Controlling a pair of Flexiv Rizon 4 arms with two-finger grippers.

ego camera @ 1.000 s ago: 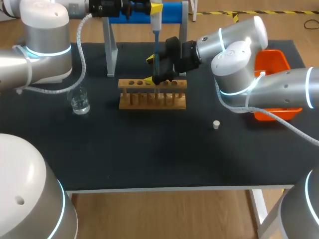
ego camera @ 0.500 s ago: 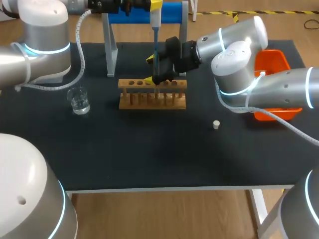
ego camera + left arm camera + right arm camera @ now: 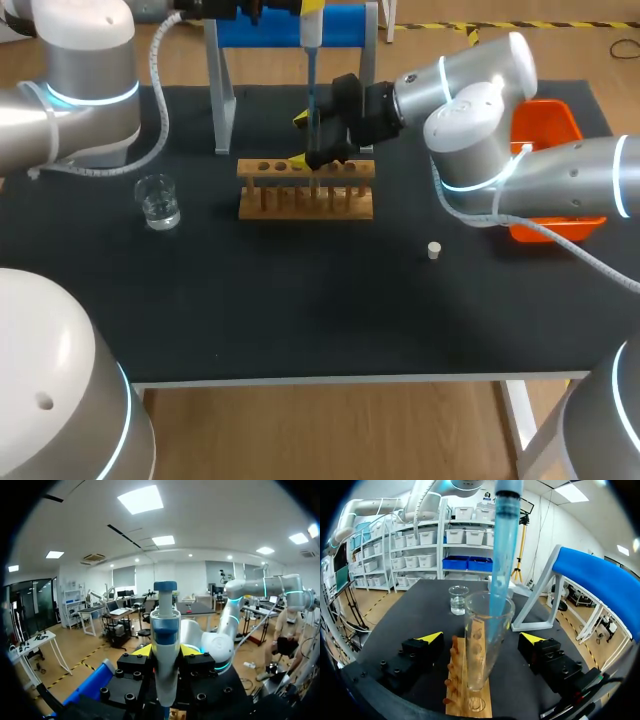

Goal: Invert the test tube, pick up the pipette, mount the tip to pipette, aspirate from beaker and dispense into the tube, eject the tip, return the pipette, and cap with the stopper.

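Dispensing step: the test tube point(image 3: 487, 645) stands upright in the wooden rack point(image 3: 305, 190) at the middle of the worktop point(image 3: 300, 320). Its mouth takes the blue tip point(image 3: 501, 555) of the pipette point(image 3: 165, 640) from above. Your left gripper point(image 3: 165, 652) is clenched on the pipette's body, with a yellow fingertip on either side. Your right gripper point(image 3: 482, 637) brackets the tube with its fingers spread. In the wrist view they appear to stand clear of the glass, though that gap is hard to vouch for.

To do this step well, hold the pipette plumb, with the tip centred inside the rim rather than scraping it. Empty it fully, then lift straight up; a sideways pull could tilt the tube or drag the rack. Treat the right gripper as a guard, and close it only if the tube leans.

The beaker point(image 3: 159, 202) sits toward the worktop's left side. The stopper point(image 3: 434, 250) lies apart, to the rack's right. The orange bin point(image 3: 545, 125) is at the far right edge.

What you cannot see: any liquid level in the tube, and whether the tip holds liquid. In the head view the right gripper masks the tube, and the left gripper is cut off at the upper edge.
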